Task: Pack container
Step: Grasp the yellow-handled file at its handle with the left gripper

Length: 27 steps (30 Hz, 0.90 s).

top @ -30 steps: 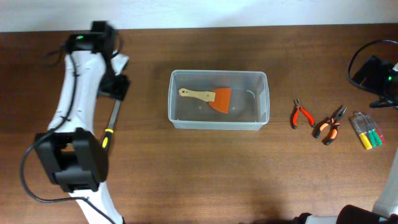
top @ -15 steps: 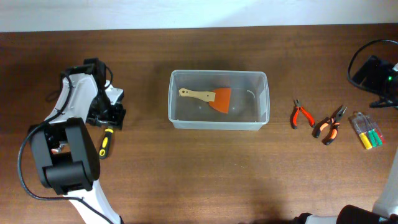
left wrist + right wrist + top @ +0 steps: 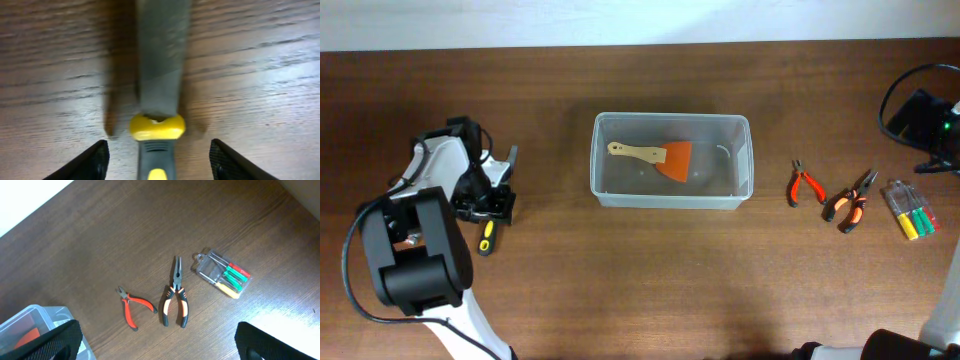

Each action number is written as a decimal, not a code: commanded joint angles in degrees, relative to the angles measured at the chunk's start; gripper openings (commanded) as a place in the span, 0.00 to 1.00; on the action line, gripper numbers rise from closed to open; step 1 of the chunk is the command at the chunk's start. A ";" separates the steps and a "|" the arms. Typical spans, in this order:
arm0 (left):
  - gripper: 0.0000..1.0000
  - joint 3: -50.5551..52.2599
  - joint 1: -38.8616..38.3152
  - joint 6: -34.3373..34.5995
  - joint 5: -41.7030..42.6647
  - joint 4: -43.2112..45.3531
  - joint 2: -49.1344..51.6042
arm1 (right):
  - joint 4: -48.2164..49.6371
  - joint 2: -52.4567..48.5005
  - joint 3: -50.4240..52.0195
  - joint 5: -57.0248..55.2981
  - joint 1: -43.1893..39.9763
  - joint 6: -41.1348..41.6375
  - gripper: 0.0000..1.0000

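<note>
Left wrist view: left gripper (image 3: 159, 152) is low over the table (image 3: 260, 75), jaws spread wide, dark fingers (image 3: 95, 162) on either side of the file (image 3: 160, 60) and not touching it. The file is a flat grey blade with a fine rough face, a yellow collar and a dark handle with a yellow inlay. It lies flat on the wood, running straight up the frame between the fingers. The shot is slightly blurred.

Overhead puts the file at the far left of the table, under the left wrist. Only the yellow-black handle end and the blade tip stick out, and it is well apart from the container (image 3: 670, 201).

The container is a clear plastic box at table centre, lid off. An orange scraper (image 3: 660, 156) with a pale wooden handle lies inside.

To the container's right are red pliers (image 3: 805, 186), then orange-black pliers (image 3: 850, 202), then a clear screwdriver pack (image 3: 910, 212), all on the table.

The right gripper (image 3: 157, 340) is raised above those tools, jaws apart, holding nothing.
</note>
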<state>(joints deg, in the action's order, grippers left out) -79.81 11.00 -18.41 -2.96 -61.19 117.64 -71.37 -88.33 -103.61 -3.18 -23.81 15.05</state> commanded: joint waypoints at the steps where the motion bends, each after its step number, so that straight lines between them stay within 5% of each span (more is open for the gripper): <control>1: 0.63 0.79 0.28 -0.13 1.75 0.87 0.09 | 0.04 -0.22 0.11 -0.11 -0.26 0.48 0.99; 15: 0.56 4.79 0.31 -2.95 1.75 7.13 0.09 | 0.04 -0.22 0.11 -0.11 -0.26 0.48 0.99; 27: 0.27 4.83 0.31 -2.89 1.75 7.82 0.09 | 0.04 -0.22 0.11 -0.09 -0.26 0.48 0.99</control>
<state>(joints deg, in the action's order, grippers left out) -76.84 11.07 -20.75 -2.31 -54.02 116.25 -71.37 -88.33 -103.61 -3.18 -23.81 15.05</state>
